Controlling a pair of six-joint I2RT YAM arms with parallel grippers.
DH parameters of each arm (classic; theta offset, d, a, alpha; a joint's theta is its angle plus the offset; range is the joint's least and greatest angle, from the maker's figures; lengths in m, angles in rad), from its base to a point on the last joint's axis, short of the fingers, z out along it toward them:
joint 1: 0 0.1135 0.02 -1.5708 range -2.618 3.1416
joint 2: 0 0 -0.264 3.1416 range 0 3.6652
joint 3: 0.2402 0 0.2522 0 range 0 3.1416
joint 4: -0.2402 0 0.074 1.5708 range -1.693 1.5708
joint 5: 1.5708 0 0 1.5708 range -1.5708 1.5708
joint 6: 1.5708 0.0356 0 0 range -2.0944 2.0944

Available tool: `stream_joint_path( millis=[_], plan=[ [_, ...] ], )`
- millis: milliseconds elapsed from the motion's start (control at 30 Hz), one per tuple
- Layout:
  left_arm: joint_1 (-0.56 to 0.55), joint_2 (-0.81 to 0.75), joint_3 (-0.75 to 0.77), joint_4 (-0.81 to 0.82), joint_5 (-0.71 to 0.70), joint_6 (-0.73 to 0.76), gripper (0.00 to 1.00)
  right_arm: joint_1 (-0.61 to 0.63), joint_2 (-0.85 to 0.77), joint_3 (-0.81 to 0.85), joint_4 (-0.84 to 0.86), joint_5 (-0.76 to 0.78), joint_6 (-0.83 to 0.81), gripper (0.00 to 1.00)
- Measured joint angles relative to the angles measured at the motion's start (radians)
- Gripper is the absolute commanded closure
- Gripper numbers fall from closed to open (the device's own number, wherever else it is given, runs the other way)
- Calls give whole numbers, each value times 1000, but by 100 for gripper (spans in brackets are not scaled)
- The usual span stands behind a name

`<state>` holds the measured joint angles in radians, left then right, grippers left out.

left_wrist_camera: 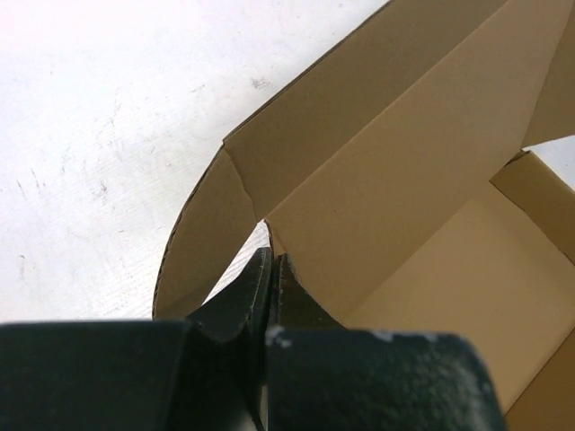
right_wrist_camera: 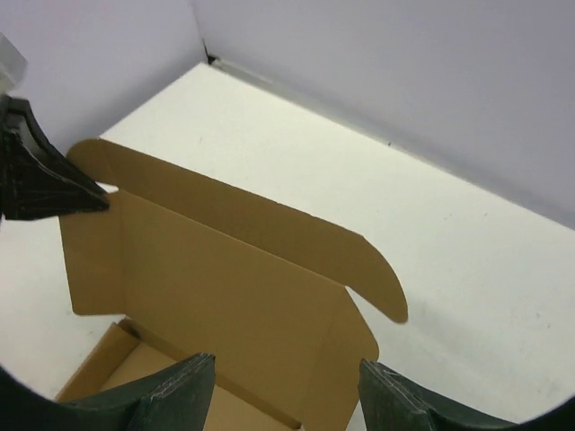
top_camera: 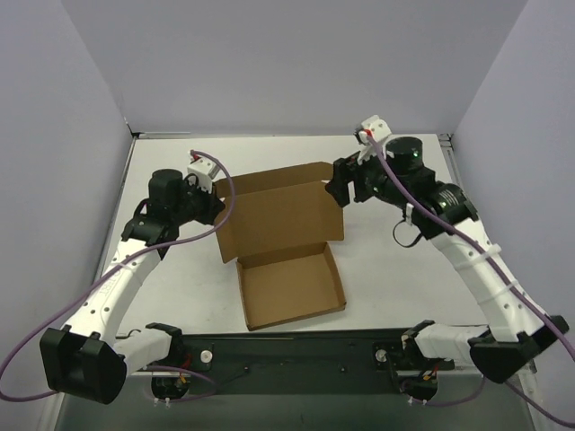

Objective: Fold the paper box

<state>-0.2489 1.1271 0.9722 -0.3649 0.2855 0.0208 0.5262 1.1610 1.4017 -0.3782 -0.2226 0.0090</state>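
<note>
Half-folded paper box [top_camera: 283, 242] on the desk [top_camera: 377, 287]: tray walls stand, lid upright and untucked, so closing remains; left end effector [left_wrist_camera: 269, 269] pinches the lid's corner flap, right end effector [right_wrist_camera: 283, 391] gapes, released, beside the opposite corner.

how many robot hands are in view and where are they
2. The left hand is shut at the left rear corner of the paper box. The right hand is open at its right rear corner. No others seem hidden.

Lab cell — white table [top_camera: 382, 278], plain walls [top_camera: 296, 63]
</note>
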Motion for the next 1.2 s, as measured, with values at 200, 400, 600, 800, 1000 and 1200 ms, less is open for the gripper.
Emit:
stream_joint_path(
  millis=[200, 400, 600, 800, 1000, 1200],
  plan=[
    [-6, -23, -13, 10, 20, 24, 100, 0, 257, 142, -174, -56, -70, 41],
    [-13, -25, -16, 11, 21, 37, 100, 6, 342, 146, -258, -23, -97, 41],
    [-17, -26, -16, 14, 21, 41, 100, 6, 337, 142, -264, 45, -127, 41],
    [-19, -26, -16, 17, 21, 43, 100, 6, 336, 85, -215, 79, -150, 41],
    [-22, -26, -16, 18, 20, 43, 100, 10, 337, 61, -185, 84, -152, 59],
    [-31, -31, -24, 29, -8, 25, 100, 30, 336, 51, -146, 105, -137, 86]
  ],
)
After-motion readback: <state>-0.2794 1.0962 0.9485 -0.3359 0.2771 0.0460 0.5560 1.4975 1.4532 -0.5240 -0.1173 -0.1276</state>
